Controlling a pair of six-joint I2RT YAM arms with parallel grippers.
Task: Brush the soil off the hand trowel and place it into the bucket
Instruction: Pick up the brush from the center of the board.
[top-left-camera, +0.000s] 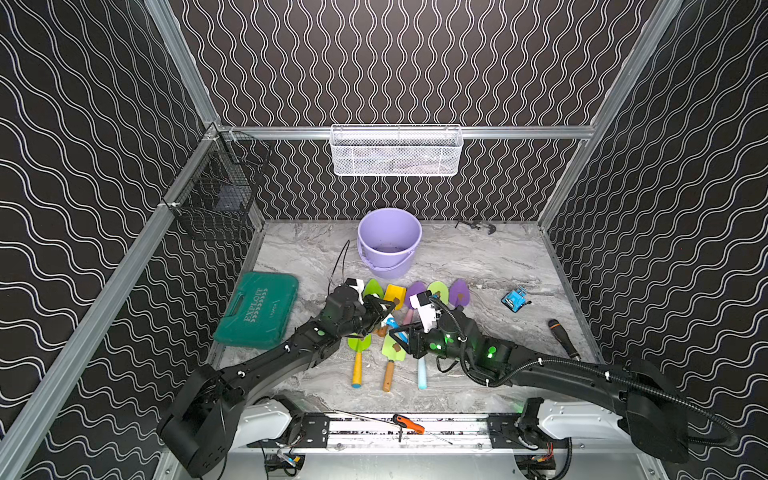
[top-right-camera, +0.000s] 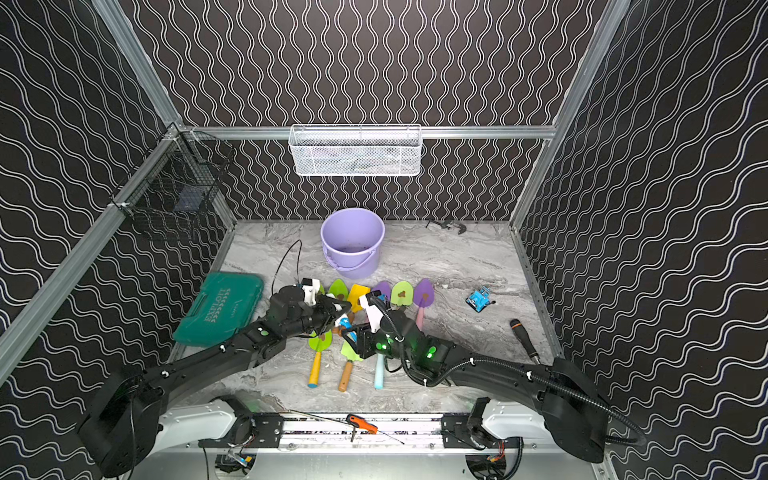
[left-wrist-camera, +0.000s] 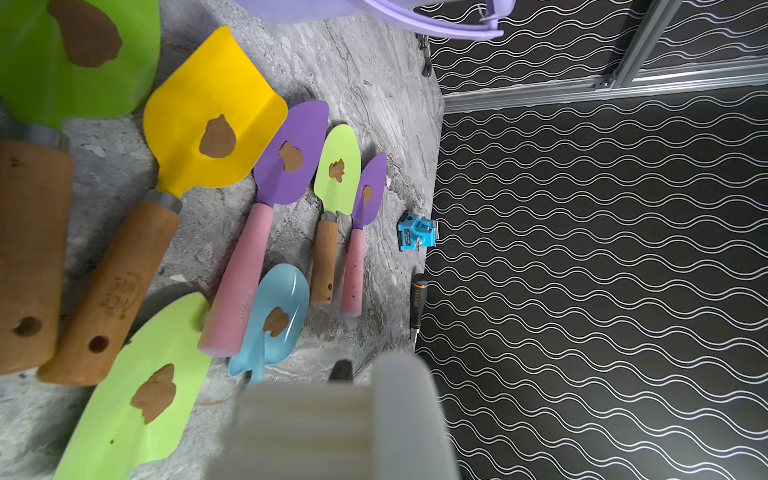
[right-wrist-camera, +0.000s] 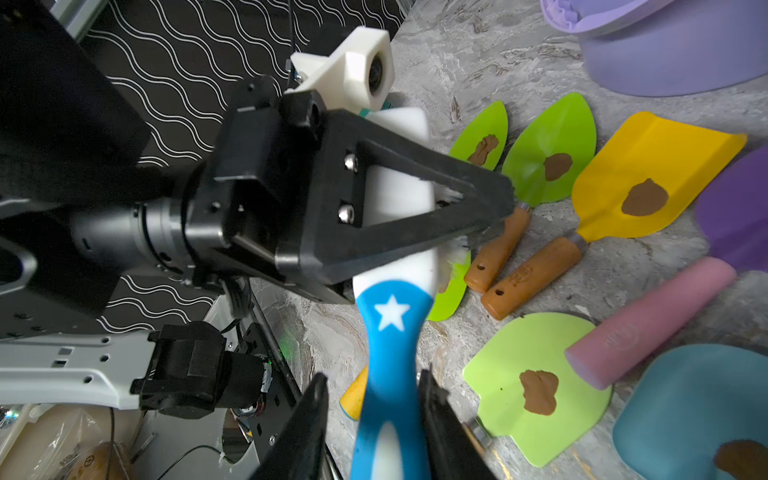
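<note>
Black walls (top-left-camera: 415, 62) with white wavy lines enclose a grey marbled tabletop (top-left-camera: 478, 257), and the lilac bucket (top-left-camera: 374, 232) stands upright at its back. The hand trowels (left-wrist-camera: 212, 112) lie on the tabletop in front of the bucket in two loose rows, blades pointing toward it. Each blade that shows carries one brown clump of soil (left-wrist-camera: 218, 137). In both top views the arms cover the handles of the row nearer the bucket and most of the pale-blue trowel (left-wrist-camera: 278, 307) in the farther row. Both wrist views cut the bucket off at the edge. The two arms reach in low from the side opposite the bucket and meet over the farther row, grippers facing each other. The left gripper (top-left-camera: 383, 311) is clamped across the white head of a blue-and-white brush (right-wrist-camera: 392, 316); only one finger shows, the other is behind the brush. The right gripper (right-wrist-camera: 374, 382) straddles the brush's blurred, star-marked handle. One finger lies against it and a gap shows beside the other, so I cannot tell whether it pinches. In the left wrist view the brush head is a blurred white mass hiding the fingers. A green tool case (top-left-camera: 259, 309) lies well apart from the bucket on the left arm's side. A black-and-orange screwdriver (top-left-camera: 563, 338) lies on the right arm's side. A white mesh basket (top-left-camera: 395, 151) hangs above the bucket.
</note>
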